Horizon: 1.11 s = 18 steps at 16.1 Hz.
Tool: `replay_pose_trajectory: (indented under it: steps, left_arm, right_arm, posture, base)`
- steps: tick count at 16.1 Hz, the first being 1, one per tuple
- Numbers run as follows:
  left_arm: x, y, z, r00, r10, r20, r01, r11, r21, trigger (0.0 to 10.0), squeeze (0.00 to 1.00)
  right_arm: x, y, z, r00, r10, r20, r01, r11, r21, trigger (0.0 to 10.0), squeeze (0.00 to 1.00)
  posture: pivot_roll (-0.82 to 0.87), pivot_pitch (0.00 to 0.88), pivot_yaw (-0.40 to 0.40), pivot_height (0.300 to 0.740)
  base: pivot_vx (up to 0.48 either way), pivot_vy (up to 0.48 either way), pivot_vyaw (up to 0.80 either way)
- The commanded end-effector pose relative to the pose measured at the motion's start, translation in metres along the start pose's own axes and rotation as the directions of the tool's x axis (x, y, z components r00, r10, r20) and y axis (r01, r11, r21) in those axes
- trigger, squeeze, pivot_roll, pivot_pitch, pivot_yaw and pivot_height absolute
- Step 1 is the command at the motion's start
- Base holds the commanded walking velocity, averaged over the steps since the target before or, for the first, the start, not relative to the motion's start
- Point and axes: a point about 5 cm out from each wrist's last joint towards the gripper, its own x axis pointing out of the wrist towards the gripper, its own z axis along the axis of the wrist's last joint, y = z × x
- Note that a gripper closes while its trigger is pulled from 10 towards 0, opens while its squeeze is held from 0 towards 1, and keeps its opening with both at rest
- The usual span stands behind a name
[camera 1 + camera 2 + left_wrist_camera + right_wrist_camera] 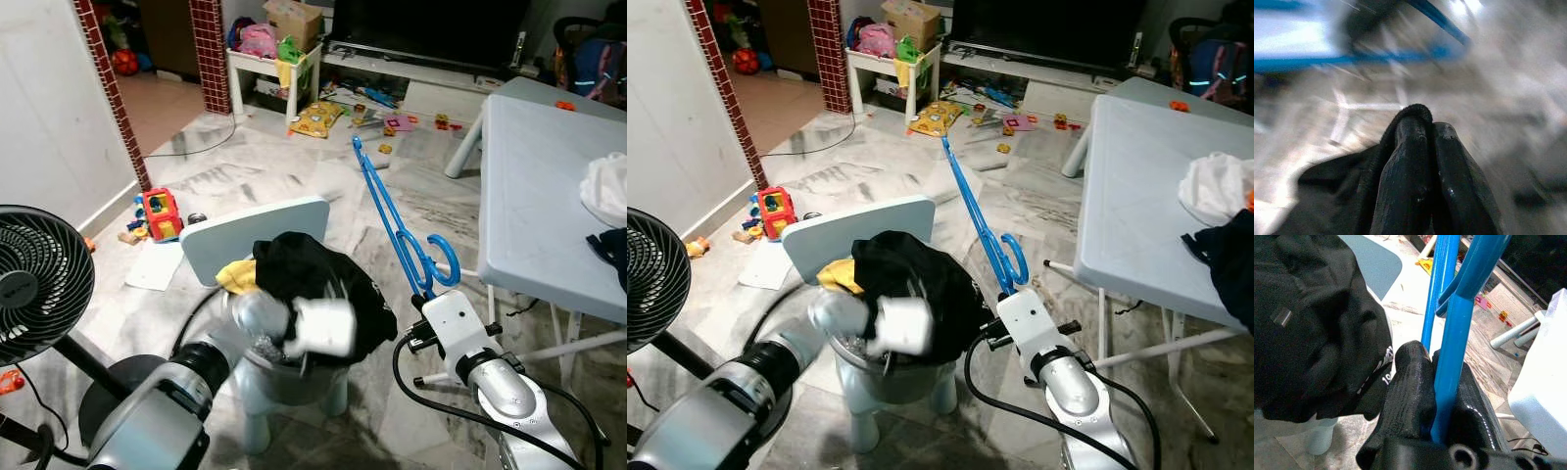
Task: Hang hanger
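My right gripper (1442,369) is shut on the lower stem of a blue plastic hanger (394,223). It holds the hanger upright over the floor, with the hook (443,257) just above the wrist. Beside it, a black garment (315,279) is heaped on a grey bucket (284,380), over a bit of yellow cloth (235,277). My left arm (318,328), blurred, reaches onto that heap. In the left wrist view, my left gripper (1422,125) is shut on an edge of the black garment (1327,183).
A pale blue table (544,176) stands at the right with white cloth (607,186) and dark cloth on it. A black fan (39,284) stands at the left. The back of a small pale chair stands behind the bucket. Toys litter the floor farther off.
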Motion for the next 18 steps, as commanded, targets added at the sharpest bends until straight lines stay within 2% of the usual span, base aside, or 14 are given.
replay_pose_trajectory:
  steps: [1,3,6,7,10,12,14,15,16,17,18]
  left_arm:
    - [-0.008,0.012,0.009,0.996,0.063,0.065,-0.062,0.998,-0.015,0.0,0.0]
    - [-0.032,0.021,0.009,0.988,0.114,0.107,-0.108,0.992,-0.063,0.0,0.0]
    - [-0.075,0.027,0.002,0.984,0.157,0.078,-0.148,0.982,-0.115,0.0,0.0]
    - [-0.101,0.032,0.0,0.983,0.18,0.037,-0.174,0.977,-0.126,0.0,0.0]
    - [-0.147,0.054,-0.001,0.959,0.272,-0.078,-0.279,0.954,-0.112,0.0,0.0]
    - [-0.176,0.074,0.002,0.914,0.362,-0.183,-0.373,0.927,-0.03,0.0,0.0]
    - [-0.192,0.092,0.011,0.859,0.421,-0.292,-0.411,0.906,0.098,0.0,0.0]
    - [-0.195,0.097,0.013,0.837,0.437,-0.328,-0.41,0.899,0.153,0.0,0.0]
    - [-0.198,0.113,0.021,0.763,0.503,-0.406,-0.4,0.861,0.314,0.0,0.0]
    - [-0.194,0.122,0.028,0.737,0.548,-0.396,-0.417,0.83,0.372,0.0,0.0]
    - [-0.178,0.131,0.038,0.728,0.588,-0.353,-0.413,0.787,0.458,0.0,0.0]
  right_arm:
    - [-0.001,-0.006,0.004,1.0,-0.02,0.016,0.02,1.0,-0.002,10.0,0.0]
    - [0.003,-0.006,0.006,1.0,-0.018,0.021,0.018,1.0,-0.002,10.0,0.0]
    - [0.008,-0.007,0.007,0.999,-0.021,0.029,0.021,1.0,-0.001,10.0,0.0]
    - [0.01,-0.007,0.007,0.999,-0.022,0.029,0.022,1.0,0.0,10.0,0.0]
    - [0.015,-0.005,0.007,0.999,-0.02,0.034,0.02,1.0,0.003,10.0,0.0]
    - [0.017,-0.004,0.008,0.999,-0.023,0.037,0.023,1.0,0.007,10.0,0.0]
    - [0.017,-0.004,0.007,0.999,-0.027,0.038,0.027,1.0,0.008,10.0,0.0]
    - [0.017,-0.004,0.007,0.999,-0.029,0.038,0.028,1.0,0.009,10.0,0.0]
    - [0.017,-0.005,0.006,0.999,-0.034,0.037,0.034,0.999,0.012,10.0,0.0]
    - [0.017,-0.005,0.006,0.999,-0.037,0.036,0.036,0.999,0.012,10.0,0.0]
    - [0.018,-0.005,0.006,0.999,-0.038,0.037,0.037,0.999,0.012,10.0,0.0]
  posture:
    - [-0.03,0.0,-0.046,0.74]
    - [0.0,0.0,-0.051,0.74]
    - [0.04,0.0,-0.058,0.74]
    - [0.05,0.0,-0.06,0.74]
    - [0.08,0.0,-0.061,0.74]
    - [0.09,0.0,-0.056,0.74]
    - [0.08,0.0,-0.045,0.74]
    - [0.08,0.0,-0.043,0.74]
    - [0.07,0.0,-0.042,0.74]
    - [0.07,0.0,-0.041,0.74]
    - [0.07,0.0,-0.04,0.74]
  base:
    - [0.0,0.0,0.0]
    - [0.0,0.0,0.0]
    - [0.0,0.0,0.0]
    - [0.0,0.0,0.0]
    - [0.0,0.0,0.0]
    - [0.0,0.0,0.0]
    - [0.0,0.0,0.0]
    - [0.0,0.0,0.0]
    - [0.0,0.0,0.0]
    - [0.0,0.0,0.0]
    - [0.0,0.0,0.0]
